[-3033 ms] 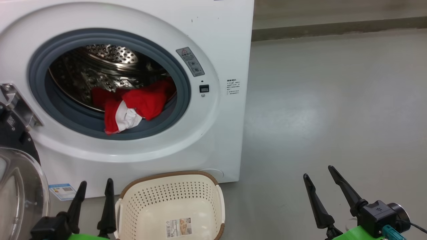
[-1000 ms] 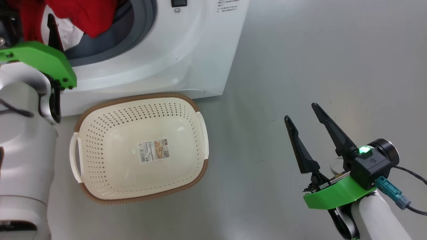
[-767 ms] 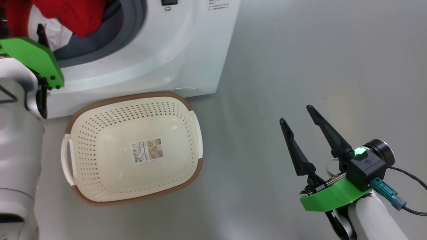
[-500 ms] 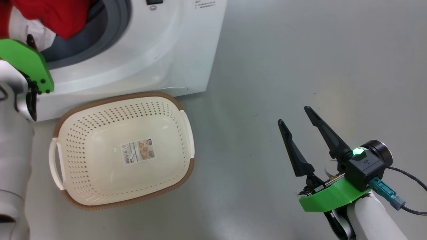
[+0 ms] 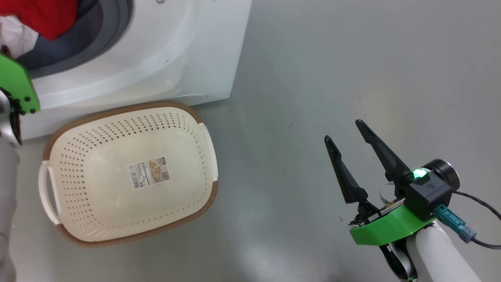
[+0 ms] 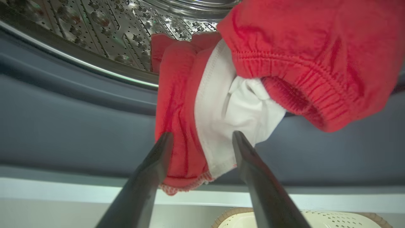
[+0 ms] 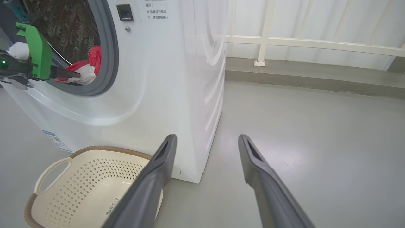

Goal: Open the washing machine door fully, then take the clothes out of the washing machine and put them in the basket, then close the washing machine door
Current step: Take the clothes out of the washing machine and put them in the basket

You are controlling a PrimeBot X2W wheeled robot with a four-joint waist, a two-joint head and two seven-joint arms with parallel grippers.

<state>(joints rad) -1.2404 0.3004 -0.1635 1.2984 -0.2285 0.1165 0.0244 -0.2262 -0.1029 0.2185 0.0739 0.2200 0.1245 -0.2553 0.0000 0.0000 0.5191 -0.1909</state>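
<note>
**Left hand set to pull the clothes out**
The left hand (image 6: 202, 134), fingers spread wide, brackets the red-and-white clothes (image 6: 221, 104) hanging over the grey ring (image 6: 63, 126) of the washing machine (image 7: 177, 79). Next it likely needs to close on the fabric and carry it down to the basket (image 5: 90, 188) on the floor in front. The right hand (image 5: 343, 130) hovers wide and empty, far right. How much cloth lies deeper in is hidden.

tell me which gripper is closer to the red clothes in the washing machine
Left. The left gripper is at the washing machine opening, open fingers framing the hanging edge of the red clothes. The right gripper hangs open over floor, right of the basket.
</note>
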